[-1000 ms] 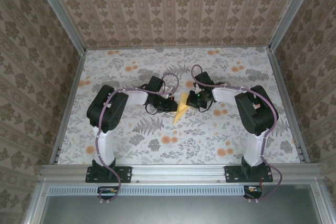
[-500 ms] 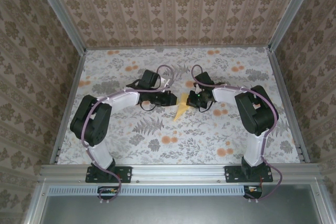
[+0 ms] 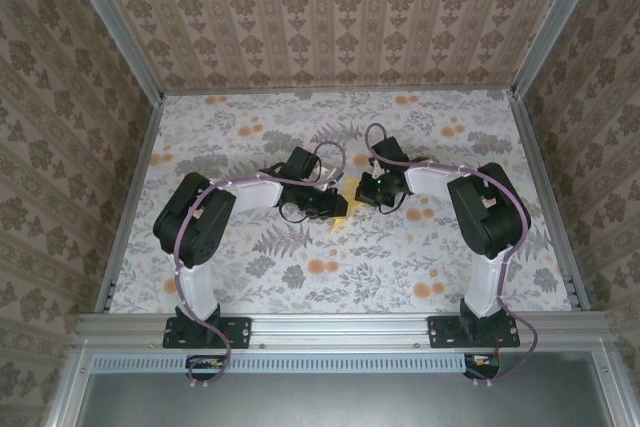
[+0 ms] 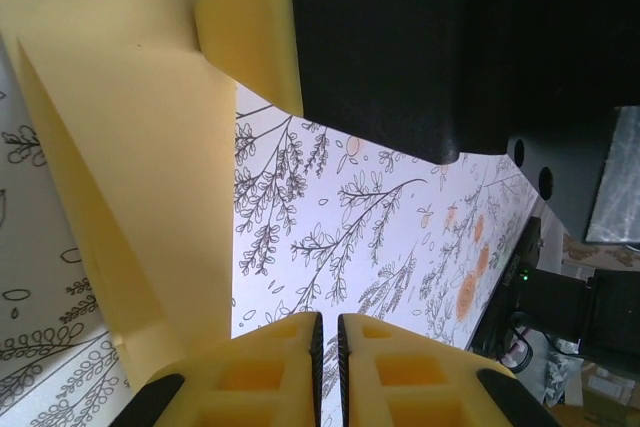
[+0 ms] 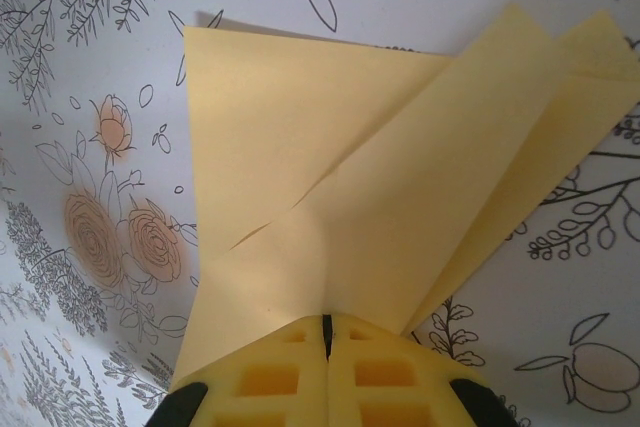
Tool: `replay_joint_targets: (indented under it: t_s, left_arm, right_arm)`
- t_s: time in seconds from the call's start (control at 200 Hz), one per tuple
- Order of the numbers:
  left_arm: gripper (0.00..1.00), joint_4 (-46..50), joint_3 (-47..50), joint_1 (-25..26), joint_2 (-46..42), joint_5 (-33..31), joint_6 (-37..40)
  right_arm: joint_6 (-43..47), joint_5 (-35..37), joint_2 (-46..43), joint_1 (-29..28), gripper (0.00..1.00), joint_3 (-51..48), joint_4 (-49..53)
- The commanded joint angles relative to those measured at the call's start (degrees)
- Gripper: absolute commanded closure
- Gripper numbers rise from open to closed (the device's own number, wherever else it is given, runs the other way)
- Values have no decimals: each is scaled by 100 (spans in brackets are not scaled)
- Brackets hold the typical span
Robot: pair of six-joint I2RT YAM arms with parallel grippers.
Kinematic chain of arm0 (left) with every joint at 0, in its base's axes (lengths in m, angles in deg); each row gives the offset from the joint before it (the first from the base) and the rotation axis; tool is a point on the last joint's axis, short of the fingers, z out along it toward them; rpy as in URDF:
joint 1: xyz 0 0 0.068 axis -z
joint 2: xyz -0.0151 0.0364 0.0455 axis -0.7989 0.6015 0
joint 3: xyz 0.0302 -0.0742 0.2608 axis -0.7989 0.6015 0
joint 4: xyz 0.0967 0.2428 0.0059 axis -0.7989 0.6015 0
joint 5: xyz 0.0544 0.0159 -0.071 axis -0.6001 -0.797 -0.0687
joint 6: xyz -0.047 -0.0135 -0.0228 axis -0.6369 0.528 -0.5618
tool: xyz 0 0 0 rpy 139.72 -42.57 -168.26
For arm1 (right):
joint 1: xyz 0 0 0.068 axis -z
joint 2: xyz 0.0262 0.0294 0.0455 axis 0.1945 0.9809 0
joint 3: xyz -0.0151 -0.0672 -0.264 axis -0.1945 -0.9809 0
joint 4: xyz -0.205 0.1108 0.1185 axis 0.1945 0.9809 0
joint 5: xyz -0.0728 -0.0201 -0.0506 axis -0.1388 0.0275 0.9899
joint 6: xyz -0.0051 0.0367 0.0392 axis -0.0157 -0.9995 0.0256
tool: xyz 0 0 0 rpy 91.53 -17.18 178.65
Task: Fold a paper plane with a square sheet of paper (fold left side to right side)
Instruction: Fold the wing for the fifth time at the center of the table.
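Left hand [image 3: 335, 205] back over paper plane [image 3: 351, 187], long axis near-far

The sheet of paper [image 5: 380, 167] lies on the bench [image 3: 250, 267] near its middle, between the two tools. The left tool [image 4: 329, 332] stands over its left part. The right tool [image 5: 327, 332] touches its right side, slightly farther back.

light: bright, even | shadow: soft beside paper [image 5: 330, 147] | left wrist: foreground blurred

One folded paper plane [image 5: 350, 147] (pale yellow), two robot arms [image 3: 200, 217], one flowered table [image 3: 290, 292].
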Motion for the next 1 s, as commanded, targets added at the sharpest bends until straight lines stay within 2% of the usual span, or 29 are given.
replay_joint_targets:
  t_s: [0.0,0.995]
  left_arm:
    - [86,-49,102,-18,117,-47,-27]
    - [87,228,250,108,401,-414,153]
  right_arm:
    - [68,201,121,32,96,-182,329]
    - [177,123,72,40,96,-62,328]
